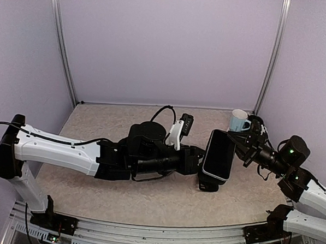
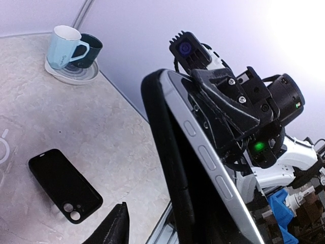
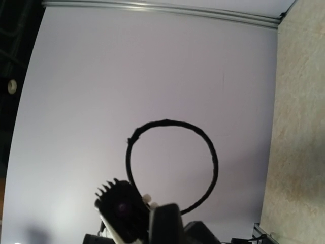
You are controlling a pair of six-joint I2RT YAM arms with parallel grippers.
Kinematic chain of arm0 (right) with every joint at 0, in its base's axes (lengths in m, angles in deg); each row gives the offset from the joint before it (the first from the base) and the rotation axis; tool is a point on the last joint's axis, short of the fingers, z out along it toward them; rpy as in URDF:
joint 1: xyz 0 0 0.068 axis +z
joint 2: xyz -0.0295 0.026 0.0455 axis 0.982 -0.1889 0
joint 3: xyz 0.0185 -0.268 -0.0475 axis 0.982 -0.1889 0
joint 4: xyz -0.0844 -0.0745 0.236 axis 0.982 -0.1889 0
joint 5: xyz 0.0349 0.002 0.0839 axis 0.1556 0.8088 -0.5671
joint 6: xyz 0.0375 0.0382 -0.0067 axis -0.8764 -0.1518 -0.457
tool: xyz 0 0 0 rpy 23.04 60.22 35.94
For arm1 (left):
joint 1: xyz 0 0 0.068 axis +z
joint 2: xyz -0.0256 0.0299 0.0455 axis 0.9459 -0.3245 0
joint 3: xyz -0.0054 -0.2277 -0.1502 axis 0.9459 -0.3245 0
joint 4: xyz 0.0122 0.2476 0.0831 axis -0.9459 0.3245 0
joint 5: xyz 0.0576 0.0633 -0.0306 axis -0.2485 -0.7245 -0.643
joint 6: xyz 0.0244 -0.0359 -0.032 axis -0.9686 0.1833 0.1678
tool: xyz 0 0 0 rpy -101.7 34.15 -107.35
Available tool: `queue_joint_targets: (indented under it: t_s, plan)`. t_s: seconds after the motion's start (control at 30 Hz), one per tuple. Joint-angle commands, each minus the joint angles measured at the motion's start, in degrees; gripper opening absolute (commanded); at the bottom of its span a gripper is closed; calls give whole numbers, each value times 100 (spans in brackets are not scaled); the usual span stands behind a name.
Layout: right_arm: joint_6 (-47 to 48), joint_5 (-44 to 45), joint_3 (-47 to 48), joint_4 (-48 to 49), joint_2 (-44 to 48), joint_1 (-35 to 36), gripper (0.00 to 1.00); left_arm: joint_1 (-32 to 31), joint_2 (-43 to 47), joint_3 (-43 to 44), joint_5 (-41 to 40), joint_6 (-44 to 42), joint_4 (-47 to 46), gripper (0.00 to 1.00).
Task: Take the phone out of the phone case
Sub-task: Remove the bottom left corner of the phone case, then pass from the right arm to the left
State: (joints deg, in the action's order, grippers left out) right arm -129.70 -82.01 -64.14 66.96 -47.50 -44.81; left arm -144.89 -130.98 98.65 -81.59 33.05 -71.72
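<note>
The phone (image 1: pixel 218 155) hangs upright above the table between both arms. In the left wrist view its bare silver side (image 2: pixel 210 162) shows the buttons. A black phone case rim (image 2: pixel 165 152) runs beside that edge and stands a little off it. My right gripper (image 1: pixel 235 139) is shut on the phone's upper end, its black fingers (image 2: pixel 223 109) clamped over the edge. My left gripper (image 1: pixel 203 167) is at the phone's lower end. Its one visible finger (image 2: pixel 112 227) is clear of the case, with table showing between them; the other finger is hidden.
An empty black case (image 2: pixel 63 185) lies flat on the table. A light blue mug (image 1: pixel 239 120) and a dark cup (image 2: pixel 94 48) stand on a saucer at the back right corner. The front rail (image 2: pixel 170 223) runs along the table's near edge. A cable loop (image 3: pixel 170 165) shows against the wall.
</note>
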Motion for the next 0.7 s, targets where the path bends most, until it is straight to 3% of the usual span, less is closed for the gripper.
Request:
queue_joint_targets:
  t_s: [0.0, 0.13, 0.23, 0.47, 0.67]
  plan:
    - [-175, -387, -43, -140, 105, 118, 0, 122, 262, 32, -976, -195, 32, 53]
    - [25, -245, -90, 19, 62, 12, 0, 120, 941, -424, -1726, 418, 664, 70]
    - [196, -30, -82, 15, 59, -91, 0, 142, 1511, -741, -2420, 1076, 1256, 75]
    - [14, 1031, 11, -219, -3, -143, 0, 190, 2564, -648, -2597, 2021, 2514, 72]
    - [-254, 1751, 190, -191, -145, -143, 0, 193, 2578, -179, -1829, 2708, 2335, 68]
